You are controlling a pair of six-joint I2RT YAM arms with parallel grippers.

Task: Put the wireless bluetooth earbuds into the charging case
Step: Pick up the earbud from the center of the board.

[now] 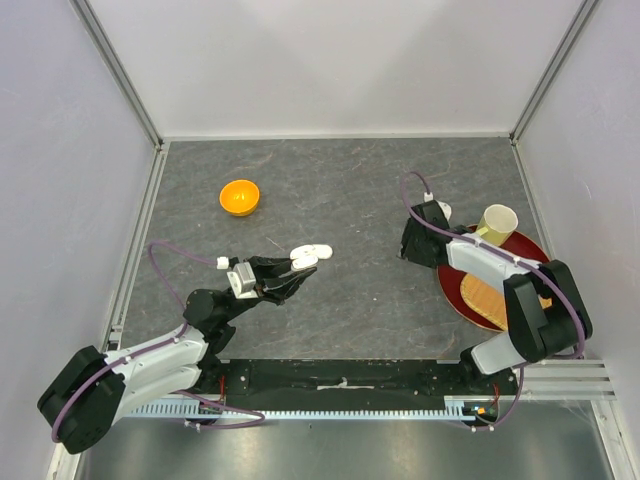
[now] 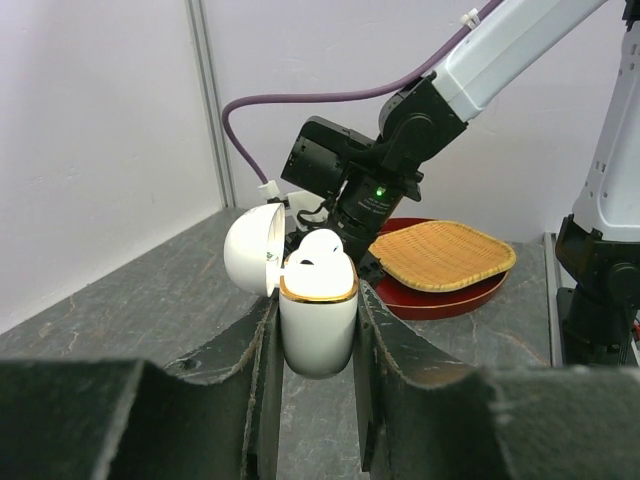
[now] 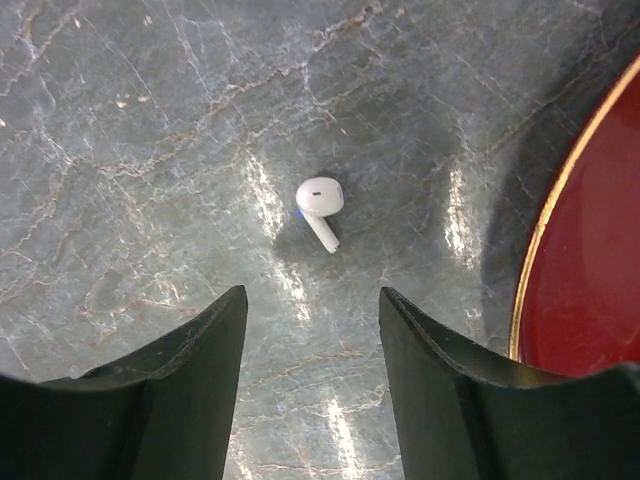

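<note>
1. We see the left gripper (image 2: 316, 335) pinching the case (image 2: 318, 300) by its two sides.
2. The lid (image 2: 252, 248) is swung open to the left, and a gold band rings the mouth of the case.
3. One seated earbud (image 2: 320, 245) sits in the case, with its white head above the rim.
4. From above, we find the case near the middle of the table (image 1: 350, 190), in front of the left arm.
5. The right gripper (image 3: 312, 300) hangs over the table with its fingers spread and nothing between them.
6. A loose earbud (image 3: 320, 205) lies on the table just beyond those fingers, touching neither.
7. The red tray (image 3: 590, 260) lies to the right of the loose earbud, apart from it.
8. On the tray we see a woven mat (image 2: 442, 255) and a cup (image 1: 497, 222).
9. An orange bowl (image 1: 240, 196) stands well apart, toward the far left.
</note>
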